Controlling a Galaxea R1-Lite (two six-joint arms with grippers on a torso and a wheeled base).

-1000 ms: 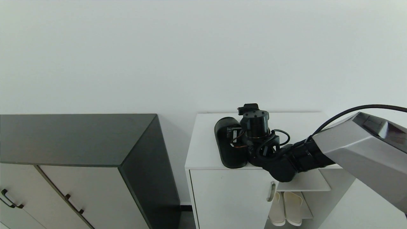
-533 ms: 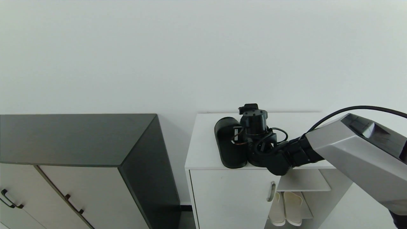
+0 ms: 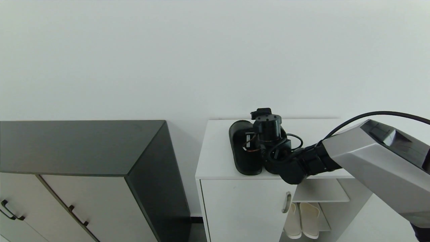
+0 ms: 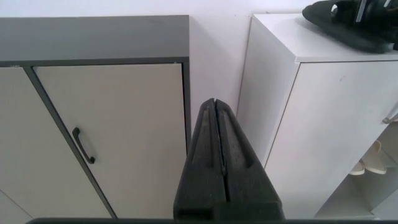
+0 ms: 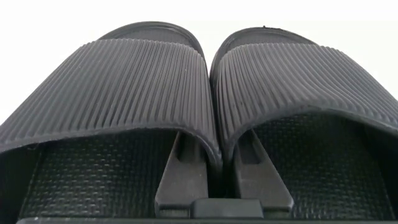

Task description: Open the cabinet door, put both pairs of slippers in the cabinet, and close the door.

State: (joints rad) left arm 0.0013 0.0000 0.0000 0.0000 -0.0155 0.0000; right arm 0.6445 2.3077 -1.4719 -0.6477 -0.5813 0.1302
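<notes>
Two black ribbed rubber slippers (image 3: 244, 148) pinched together in the right gripper (image 5: 214, 163), white cabinet (image 3: 215, 158) beneath; left gripper (image 4: 216, 109) closed, empty.

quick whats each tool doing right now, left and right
Left tool: closed, holding nothing.
Right tool: closed on the pair of black ribbed rubber slippers, one finger inside each slipper.

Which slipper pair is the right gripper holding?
The black ribbed rubber pair atop the white cabinet: the right gripper pinches its adjoining straps. The cream pair sits on the low shelf.
</notes>
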